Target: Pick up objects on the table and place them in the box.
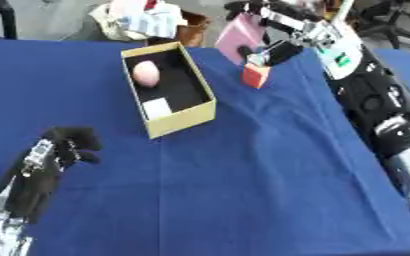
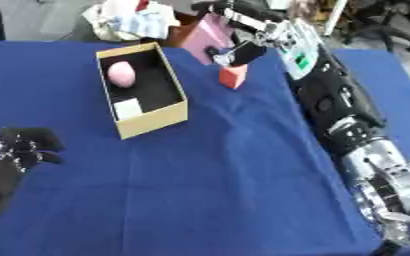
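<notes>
Orange block sits on the blue worktop just right of the box, and your right hand is just above it, holding a pink block. Keep the grip, then clear the box's near wall. A pink egg shape and white piece lie inside. Left hand idles low, fingers curled, holding nothing.

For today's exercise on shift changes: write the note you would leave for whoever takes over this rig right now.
Right hand: stretched to the far edge, fingers closed on the pink block.
Left hand: idle near the lower left, fingers curled, holding nothing.
Box: on the blue cloth, open, holding a pink egg and a white square.
Done: those two are boxed.
Left: carry the block to the box and release it, then box the orange one.
</notes>
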